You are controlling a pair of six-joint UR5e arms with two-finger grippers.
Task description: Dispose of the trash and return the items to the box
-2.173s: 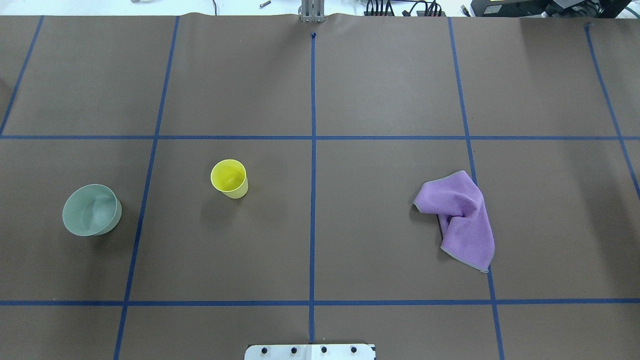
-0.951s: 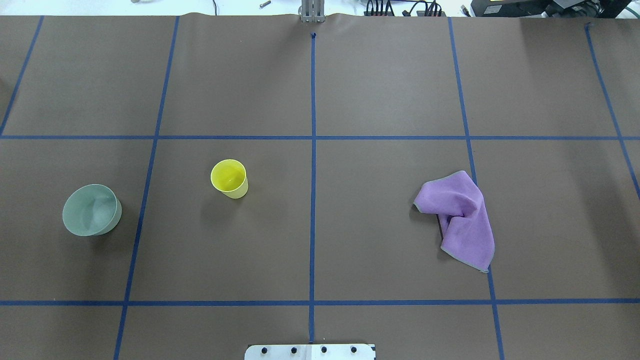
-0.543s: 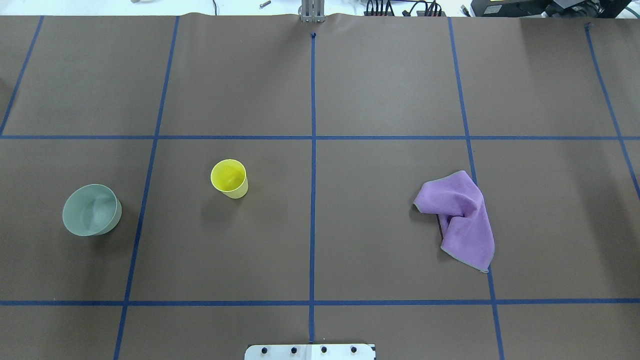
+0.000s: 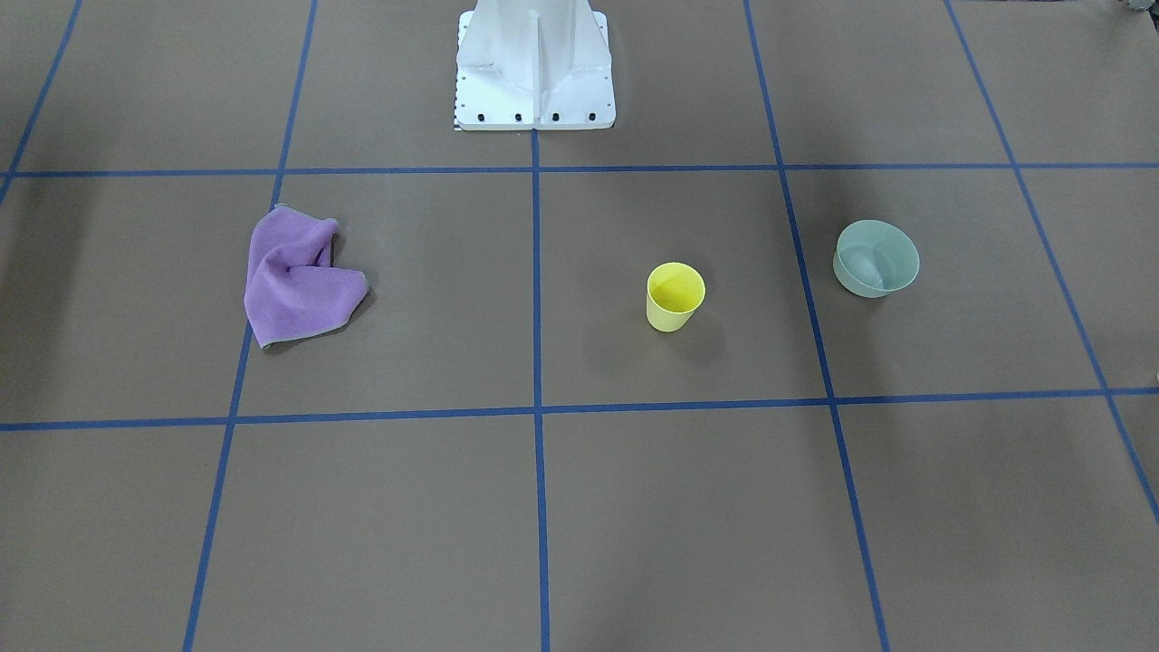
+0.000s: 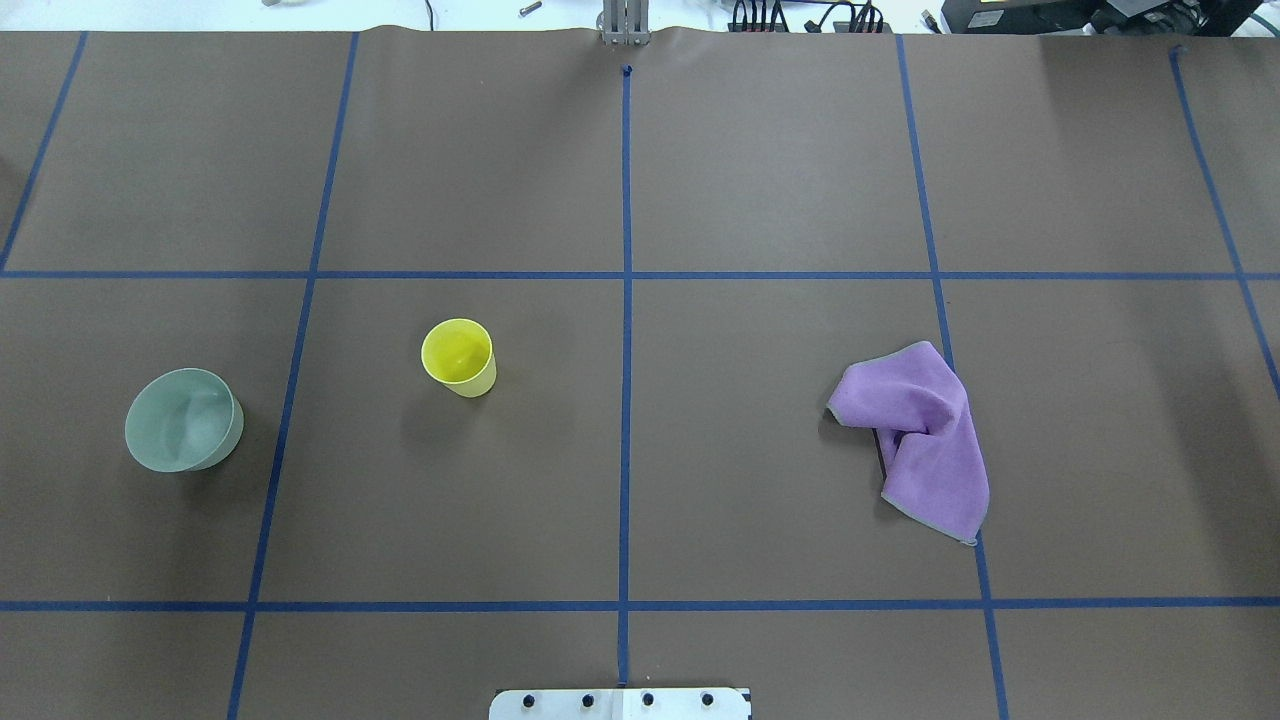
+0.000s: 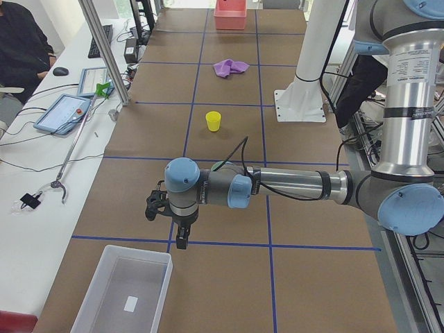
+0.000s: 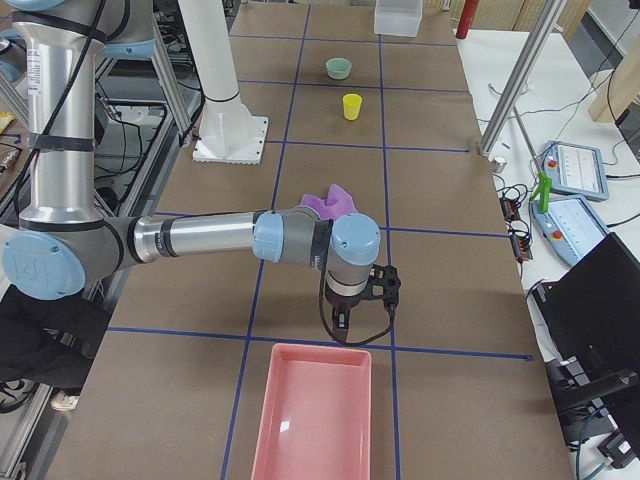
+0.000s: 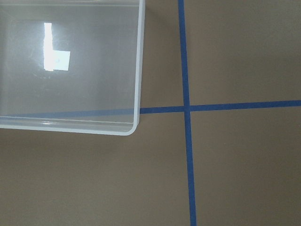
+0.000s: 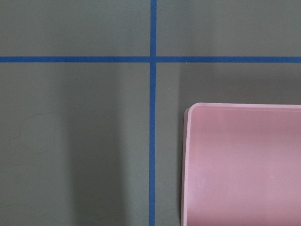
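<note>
A yellow cup [image 5: 458, 357] stands left of the table's centre line. A pale green bowl [image 5: 183, 419] sits further left. A crumpled purple cloth [image 5: 920, 440] lies on the right half. My left gripper [image 6: 182, 237] hangs over the table just beside a clear plastic box [image 6: 137, 249] at the left end; I cannot tell whether it is open or shut. My right gripper [image 7: 340, 318] hangs just beside a pink box [image 7: 318, 349] at the right end; I cannot tell its state either. Neither gripper shows in the overhead or front views.
The white robot base [image 4: 534, 63] stands at the table's near-robot edge. The left wrist view shows the clear box's corner [image 8: 138, 70]; the right wrist view shows the pink box's corner [image 9: 186, 165]. Operators' tablets and cables lie on the side bench [image 6: 66, 111].
</note>
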